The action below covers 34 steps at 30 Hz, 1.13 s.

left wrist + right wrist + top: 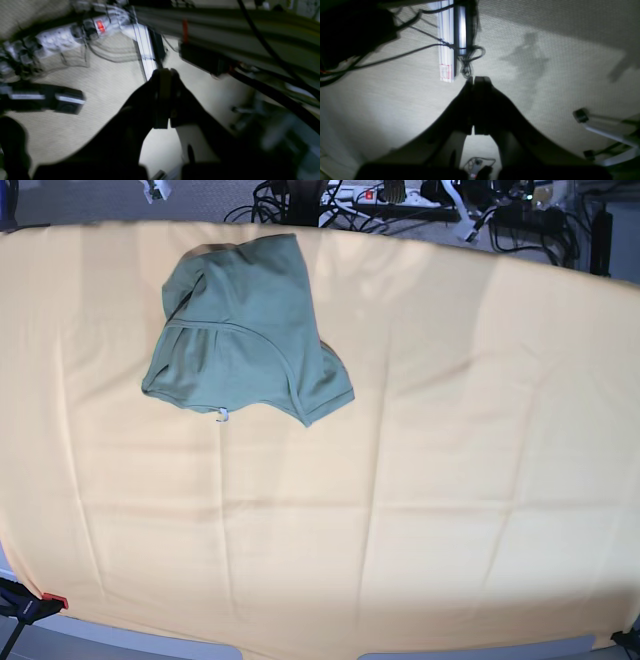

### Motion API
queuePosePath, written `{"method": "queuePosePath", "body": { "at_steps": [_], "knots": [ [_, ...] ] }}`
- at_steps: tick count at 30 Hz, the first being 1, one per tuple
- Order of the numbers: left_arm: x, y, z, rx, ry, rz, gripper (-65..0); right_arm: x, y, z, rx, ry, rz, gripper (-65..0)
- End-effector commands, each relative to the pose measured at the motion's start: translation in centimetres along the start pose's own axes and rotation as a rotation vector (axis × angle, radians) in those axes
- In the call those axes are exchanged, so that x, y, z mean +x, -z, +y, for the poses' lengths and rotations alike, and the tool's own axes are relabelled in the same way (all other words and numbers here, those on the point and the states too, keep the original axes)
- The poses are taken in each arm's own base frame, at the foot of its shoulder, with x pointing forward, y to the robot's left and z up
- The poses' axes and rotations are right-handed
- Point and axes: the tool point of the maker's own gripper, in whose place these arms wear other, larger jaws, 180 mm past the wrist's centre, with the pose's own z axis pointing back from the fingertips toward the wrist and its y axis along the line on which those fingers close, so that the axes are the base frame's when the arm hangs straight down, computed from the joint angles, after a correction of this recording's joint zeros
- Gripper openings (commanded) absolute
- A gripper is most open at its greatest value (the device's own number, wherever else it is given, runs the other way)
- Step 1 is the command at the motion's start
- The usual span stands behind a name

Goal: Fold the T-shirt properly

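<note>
The sage-green T-shirt [245, 330] lies crumpled and partly doubled over at the back left of the table in the base view, with a small white tag [222, 416] at its near edge. Only the fingertips of my left gripper appear in the base view. In the left wrist view my left gripper [164, 73] hangs over the floor with its dark fingers pressed together and nothing held. My right gripper [475, 79] in the right wrist view is likewise shut and empty, over pale carpet. The T-shirt is out of both wrist views.
A large pale yellow-orange cloth [450, 480] covers the table, and a clamp [40, 605] grips its front left corner. Below are a power strip [62, 37] with a red switch, an aluminium rail [450, 37], cables, and a white stand leg [607, 130].
</note>
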Motion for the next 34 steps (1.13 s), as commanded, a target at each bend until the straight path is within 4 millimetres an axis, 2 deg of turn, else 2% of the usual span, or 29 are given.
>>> {"method": "queuePosePath", "body": {
  "at_steps": [1,5,8,14,19,24,34],
  "knots": [
    [-0.3,0.3,0.1,0.001,0.022,0.001,-65.0,-0.3,0.1,-0.2,-0.012,-0.017,0.006,-65.0],
    [-1.8,3.7,0.4,0.085,0.025,0.002,-65.0,0.4,1.5,1.1,-0.056,-0.108,0.028,-65.0],
    [-2.7,6.2,0.0,0.181,-0.018,-0.02,-65.0,2.1,2.2,2.5,-0.074,-0.149,-0.015,-65.0],
    [-2.4,9.7,-4.1,0.172,-0.053,-0.041,-65.0,4.1,2.9,5.6,-0.032,-0.156,-0.051,-65.0],
    [-1.5,11.6,-6.8,0.147,-0.048,-0.053,-65.0,4.5,3.3,8.0,0.019,-0.161,-0.06,-65.0],
    [-0.8,11.7,-6.6,0.153,0.002,-0.045,-65.0,4.8,3.5,9.0,0.027,-0.159,-0.071,-65.0],
    [-0.4,11.7,-6.5,0.151,-0.021,-0.047,-65.0,4.4,3.7,10.0,0.022,-0.22,-0.057,-65.0]
  ]
}}
